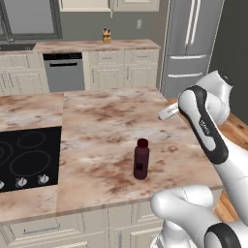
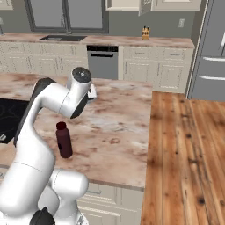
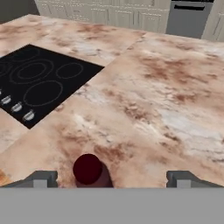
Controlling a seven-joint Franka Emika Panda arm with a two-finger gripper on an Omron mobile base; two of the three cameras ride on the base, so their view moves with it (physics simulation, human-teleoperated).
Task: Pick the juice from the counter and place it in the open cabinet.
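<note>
The juice (image 1: 141,159), a small dark maroon bottle with a dark red cap, stands upright on the marbled island counter (image 1: 101,121) near its front edge. In the right base view the juice (image 2: 64,139) stands just in front of my bent arm. My hand (image 1: 168,113) hovers above and beyond the bottle. In the hand view my gripper (image 3: 112,179) is open with the fingers wide apart. The bottle's cap (image 3: 88,168) shows below it, between the fingertips and nearer the left one. The open cabinet (image 2: 144,6) hangs on the far wall, its door ajar.
A black cooktop (image 1: 26,157) is set into the island left of the bottle. On the far wall counter stands a tan knife block (image 2: 145,32), with a dishwasher (image 1: 64,71) below. A steel fridge (image 1: 193,43) is at the right, with wooden floor (image 2: 189,145) beside the island.
</note>
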